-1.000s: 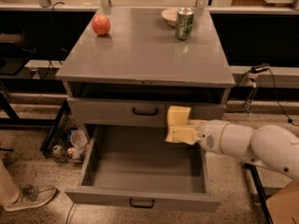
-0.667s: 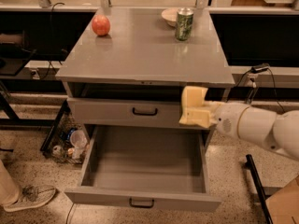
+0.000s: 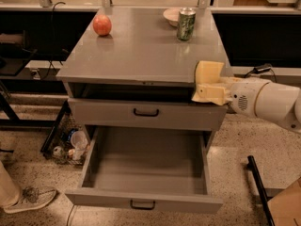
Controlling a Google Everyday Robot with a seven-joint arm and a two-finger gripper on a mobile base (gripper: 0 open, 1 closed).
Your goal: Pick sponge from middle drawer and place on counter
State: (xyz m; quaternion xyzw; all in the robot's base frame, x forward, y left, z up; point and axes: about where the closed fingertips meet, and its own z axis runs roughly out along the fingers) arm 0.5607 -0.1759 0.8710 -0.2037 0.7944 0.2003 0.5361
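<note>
A: Now, where's the sponge [image 3: 209, 74]?
B: Clamped in the pincer [image 3: 217, 92], at the surface's [image 3: 141, 51] front right corner, overlapping its edge. Contact: can't tell.
A: Middle drawer [image 3: 146, 204]?
B: Pulled out. Upper drawer [image 3: 113, 114] closed.
A: Labels?
B: Green can [image 3: 186, 24] at the back beside a bowl [image 3: 171, 16]; print unreadable. Apple [image 3: 102, 25] back left.

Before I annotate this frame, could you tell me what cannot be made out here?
Camera view:
The gripper, at the counter's front right corner: its hold is hidden behind the sponge.
The bowl: partly hidden by the can.
The arm: cut off by the right edge.
</note>
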